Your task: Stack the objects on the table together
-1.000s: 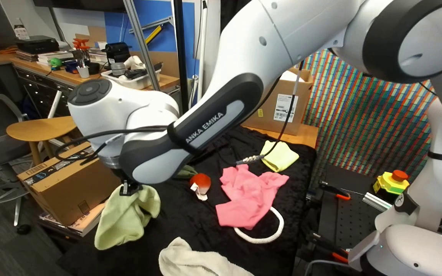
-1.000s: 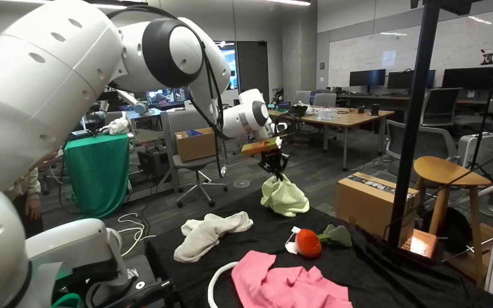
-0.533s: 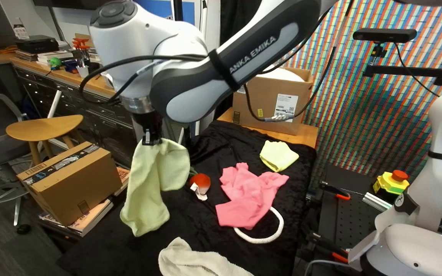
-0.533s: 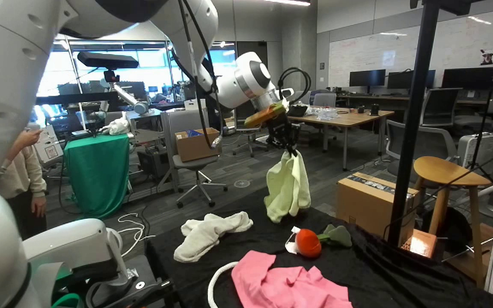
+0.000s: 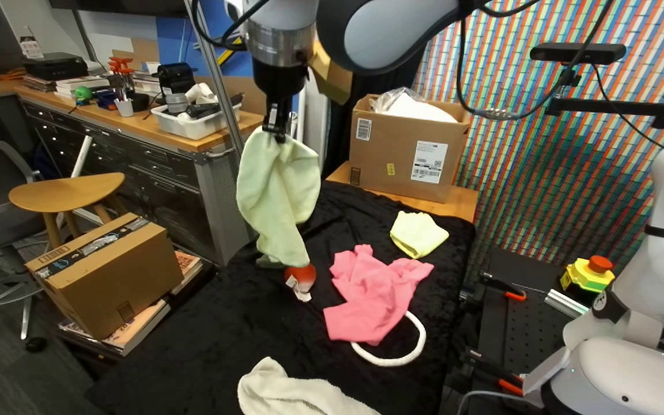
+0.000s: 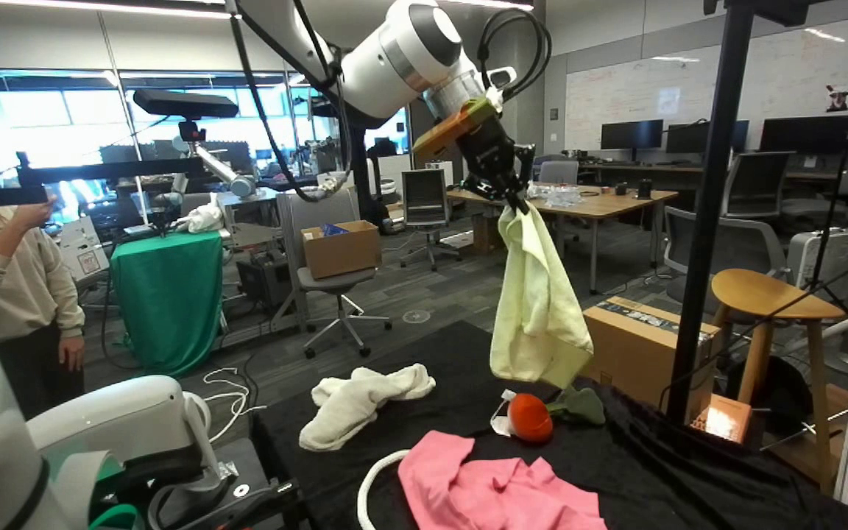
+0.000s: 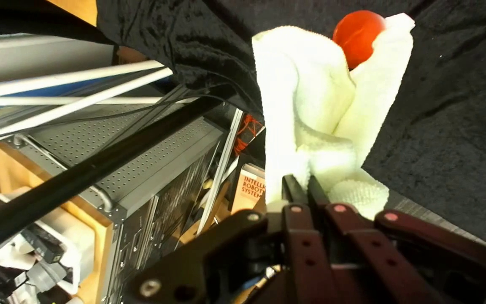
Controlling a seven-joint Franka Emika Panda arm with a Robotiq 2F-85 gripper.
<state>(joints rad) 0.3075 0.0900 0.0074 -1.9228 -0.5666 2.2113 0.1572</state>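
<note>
My gripper [image 5: 276,134] is shut on a light green cloth [image 5: 279,196] and holds it up, hanging above the table. In an exterior view the gripper [image 6: 518,205] and cloth [image 6: 542,316] are above the red ball-shaped toy [image 6: 531,418] with green leaves. In the wrist view the fingertips [image 7: 304,185] pinch the cloth [image 7: 319,84], which partly covers the red toy [image 7: 357,36]. A pink cloth [image 5: 372,297] lies crumpled over a white rope ring [image 5: 394,362]. A yellow-green folded cloth [image 5: 418,235] lies behind it. A white cloth [image 5: 303,397] lies at the front.
A black cloth [image 5: 193,346] covers the table. A cardboard box [image 5: 407,153] stands at the table's back end. Another box [image 5: 107,276] sits on books beside the table. A black pole [image 6: 711,213] stands near the table's edge.
My gripper has risen and carried the green cloth up off the table, across to over the red toy. The objects lying on the table have not moved.
</note>
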